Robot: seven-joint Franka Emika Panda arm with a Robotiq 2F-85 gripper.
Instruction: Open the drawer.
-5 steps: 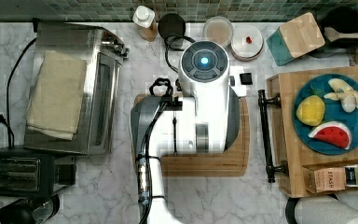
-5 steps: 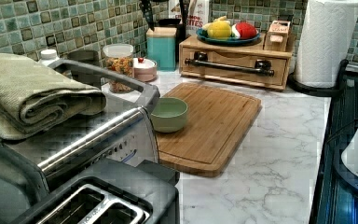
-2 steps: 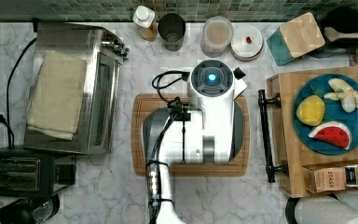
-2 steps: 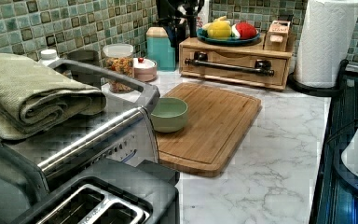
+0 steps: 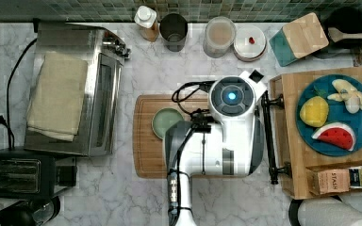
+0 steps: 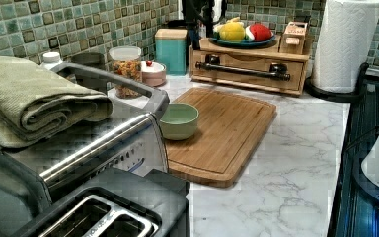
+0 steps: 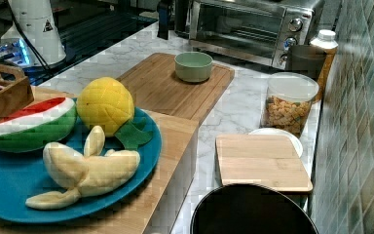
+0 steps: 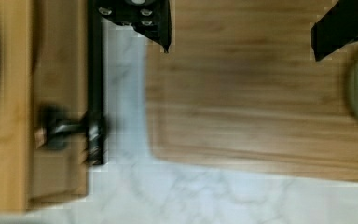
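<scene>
The drawer [image 6: 249, 70] is a light-wood front in a low wooden box, sitting flush with it, and a long black bar handle [image 6: 242, 71] runs across it. In the top view the handle [image 5: 267, 136] lies just right of my white wrist [image 5: 231, 96]. In the wrist view my gripper [image 8: 242, 28] is open, its two black fingers [image 8: 154, 18] spread wide over the cutting board [image 8: 261, 93]. One finger hangs well above the handle [image 8: 95, 79] without touching it. Nothing is between the fingers.
A green bowl [image 5: 167, 123] sits on the cutting board [image 5: 146, 141]. A blue plate of toy fruit [image 5: 334, 115] rests on top of the drawer box. A toaster oven [image 5: 70, 103], jars [image 5: 219, 35] and a paper towel roll [image 6: 343, 44] ring the counter.
My arm has swung toward the top view's right, from over the board's middle toward the drawer handle, uncovering the green bowl. The drawer has not moved.
</scene>
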